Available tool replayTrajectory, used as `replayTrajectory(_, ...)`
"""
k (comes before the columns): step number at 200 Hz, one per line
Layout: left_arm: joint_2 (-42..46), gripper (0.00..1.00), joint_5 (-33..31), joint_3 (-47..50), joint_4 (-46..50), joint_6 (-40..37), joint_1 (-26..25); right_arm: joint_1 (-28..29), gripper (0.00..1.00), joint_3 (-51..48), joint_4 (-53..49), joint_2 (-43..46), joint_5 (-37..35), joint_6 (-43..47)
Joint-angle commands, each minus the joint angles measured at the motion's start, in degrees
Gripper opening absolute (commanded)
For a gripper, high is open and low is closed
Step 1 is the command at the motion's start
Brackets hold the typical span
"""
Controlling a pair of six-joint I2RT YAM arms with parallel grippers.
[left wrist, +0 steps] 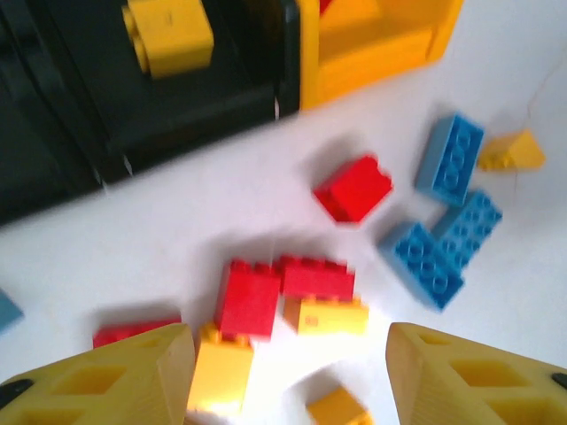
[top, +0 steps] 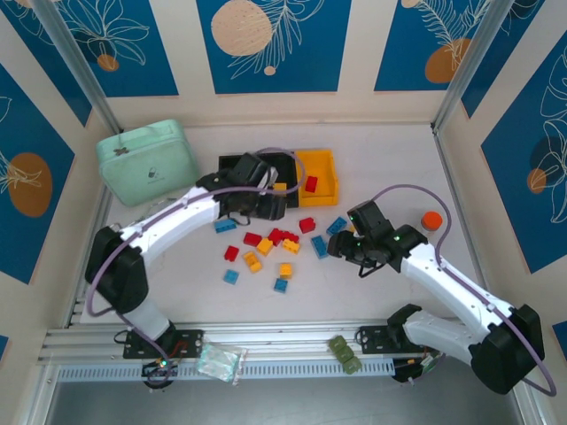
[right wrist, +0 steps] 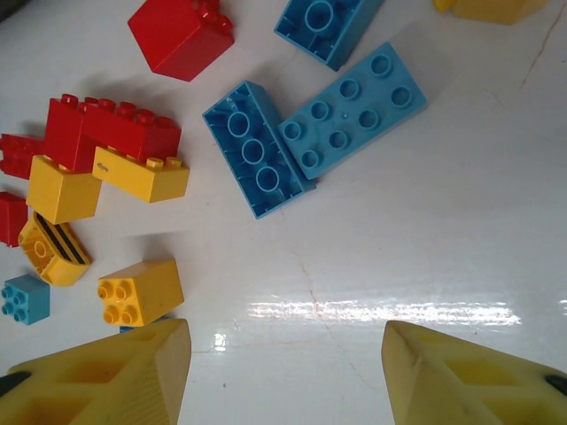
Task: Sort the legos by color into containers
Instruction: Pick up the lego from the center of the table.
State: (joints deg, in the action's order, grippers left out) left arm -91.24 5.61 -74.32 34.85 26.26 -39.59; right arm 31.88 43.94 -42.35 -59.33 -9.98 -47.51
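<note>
Red, yellow and blue legos [top: 282,236] lie scattered mid-table, in front of the row of containers [top: 239,163], two black and one yellow [top: 324,166]. One red lego [top: 311,183] rests in the yellow bin, and a yellow lego [left wrist: 168,35] in a black bin [left wrist: 204,106]. My left gripper [left wrist: 288,354] hangs open over red [left wrist: 248,297] and yellow [left wrist: 332,316] legos, near the bins [top: 266,208]. My right gripper [right wrist: 285,354] is open over bare table, just short of two blue legos [right wrist: 257,146]; it hovers at the pile's right side [top: 341,246].
A mint-green lidded case [top: 148,161] sits at the back left. An orange round piece [top: 431,220] lies behind the right arm. An olive-green toy [top: 345,353] and a clear bag [top: 220,360] rest on the front rail.
</note>
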Motion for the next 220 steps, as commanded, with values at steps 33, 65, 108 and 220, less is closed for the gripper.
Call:
replayTrajectory(33, 15.12, 0.59, 4.22, 19.73, -8.57, 7.19, -0.93, -0.48, 0.57, 5.87, 3.85, -9.68, 3.07, 5.54)
replayTrajectory(65, 21.13, 0.60, 2.52, 26.67, -9.86, 10.46, -1.04, -0.34, 0.56, 9.11, 6.39, -17.89, 3.59, 8.73)
replayTrajectory(108, 24.37, 0.60, 1.66, 32.03, -10.67, 13.41, -1.08, -0.15, 0.57, 14.04, 7.54, -28.14, 1.92, 13.14)
replayTrajectory(220, 26.74, 0.60, 0.02, 35.21, -10.42, 15.12, -1.10, 2.65, 0.57, 19.67, 6.54, -40.93, -2.89, 17.60)
